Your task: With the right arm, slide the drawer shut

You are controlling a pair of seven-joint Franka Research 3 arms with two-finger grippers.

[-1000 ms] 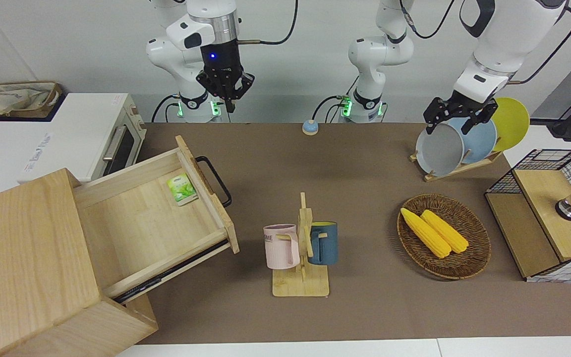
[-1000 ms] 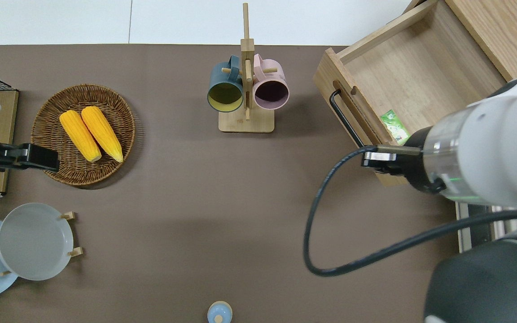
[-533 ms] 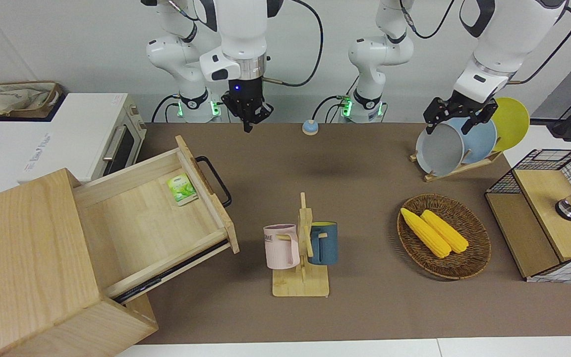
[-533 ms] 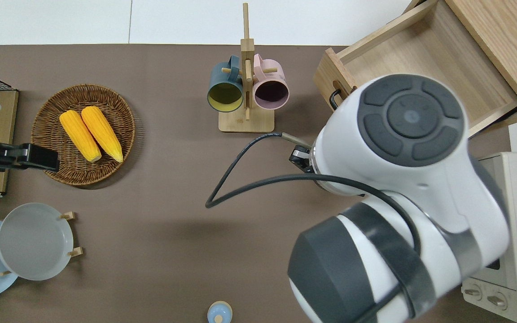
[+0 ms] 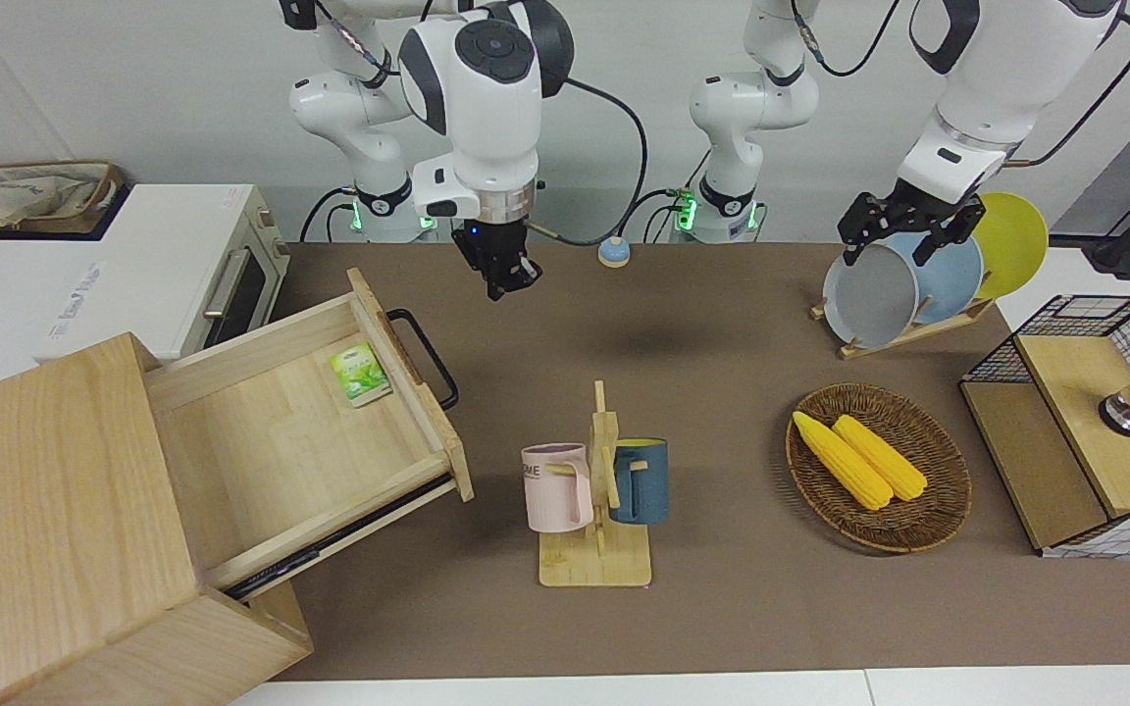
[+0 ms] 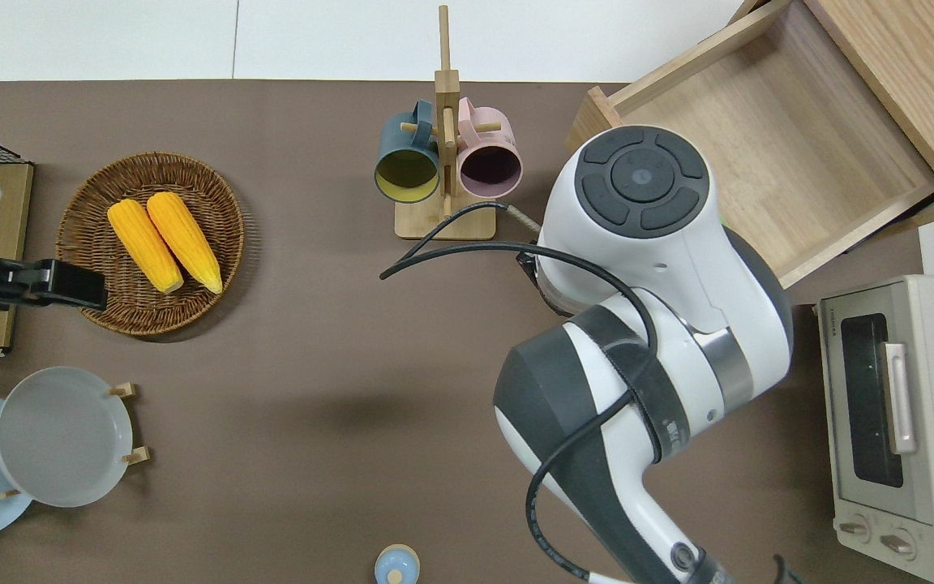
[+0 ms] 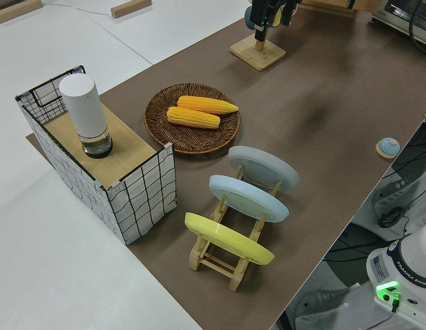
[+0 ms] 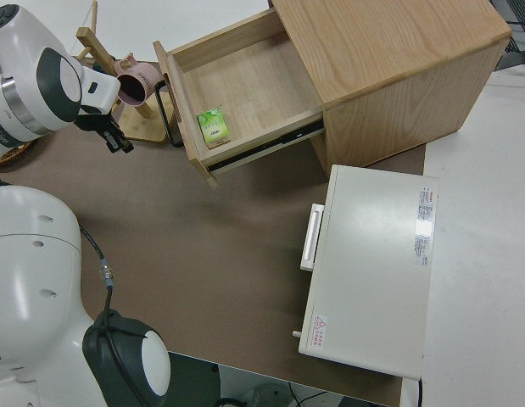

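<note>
The light-wood drawer point(image 5: 300, 422) stands pulled far out of the big wood cabinet point(image 5: 45, 510), its front panel with the black loop handle point(image 5: 425, 358) facing the table's middle. A green packet point(image 5: 360, 375) lies in it. My right gripper point(image 5: 499, 282) is shut and empty, up in the air over the mat beside the drawer front, apart from the handle. In the right side view the gripper point(image 8: 120, 142) hangs a short way from the handle point(image 8: 169, 119). In the overhead view the arm hides the gripper and handle. My left arm is parked, its gripper point(image 5: 908, 233) open.
A mug rack point(image 5: 596, 490) with a pink and a blue mug stands near the drawer front. A white toaster oven point(image 5: 182, 275) sits beside the cabinet. A basket point(image 5: 938, 510) of corn, a plate rack point(image 5: 903, 284), a wire-mesh box point(image 5: 1085, 422) and a small bell point(image 5: 613, 252) are also there.
My right arm has swung from over the drawer's front corner toward the table's middle and come lower. The drawer has not moved. The left arm is still.
</note>
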